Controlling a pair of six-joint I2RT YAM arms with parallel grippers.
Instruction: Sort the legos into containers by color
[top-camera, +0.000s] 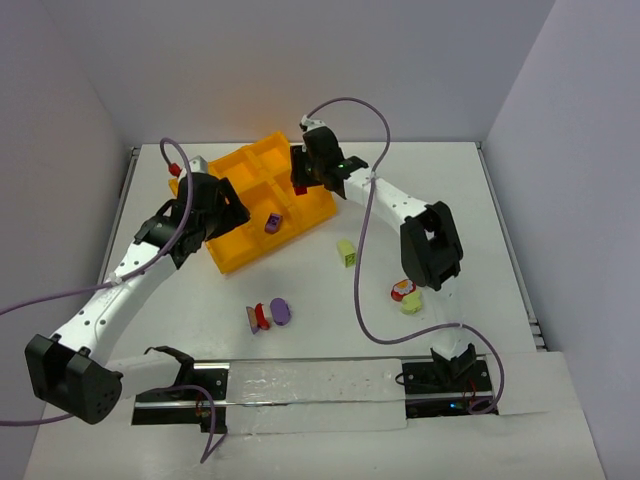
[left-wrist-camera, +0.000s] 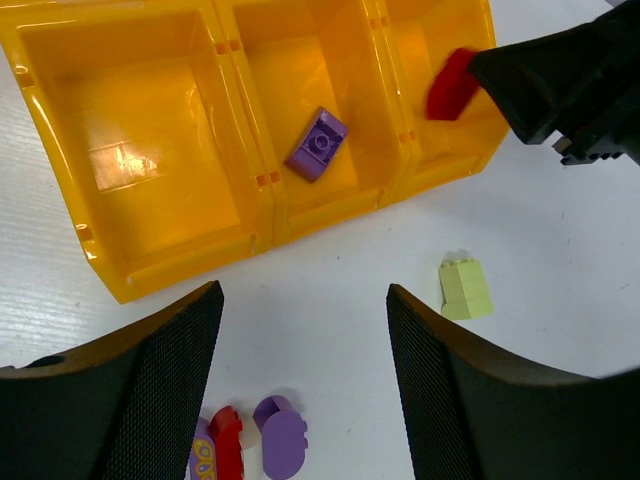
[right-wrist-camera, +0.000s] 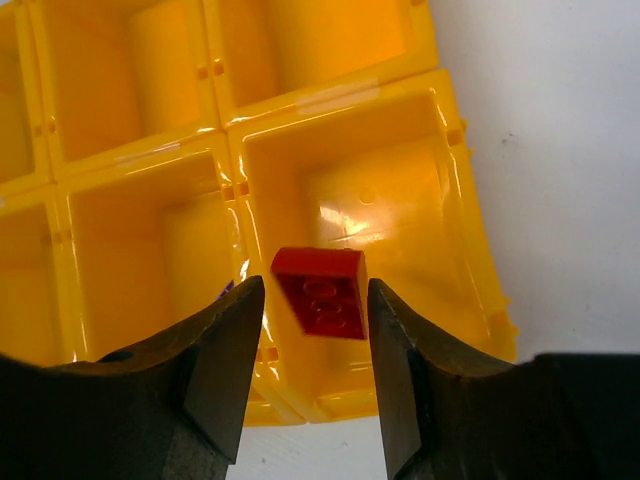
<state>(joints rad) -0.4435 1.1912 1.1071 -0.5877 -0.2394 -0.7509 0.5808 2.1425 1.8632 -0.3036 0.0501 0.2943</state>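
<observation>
The orange-yellow tray (top-camera: 232, 256) lies at the back left of the table. My right gripper (top-camera: 299, 183) hangs over its right near cell. The jaws stand apart around a red brick (right-wrist-camera: 322, 290), which tilts between them with a gap on the left side (right-wrist-camera: 315, 292). The same brick shows over that cell in the left wrist view (left-wrist-camera: 452, 85). A purple brick (top-camera: 272, 223) lies in the middle near cell (left-wrist-camera: 317, 144). My left gripper (top-camera: 225, 212) is open and empty (left-wrist-camera: 305, 330), high above the tray's near wall (left-wrist-camera: 170, 270).
A yellow-green brick (top-camera: 347, 252) lies on the table right of the tray (left-wrist-camera: 465, 289). A red-and-purple cluster (top-camera: 259, 317) and a purple oval piece (top-camera: 281, 311) lie nearer the front. A red and yellow-green cluster (top-camera: 405, 295) sits by the right arm's elbow.
</observation>
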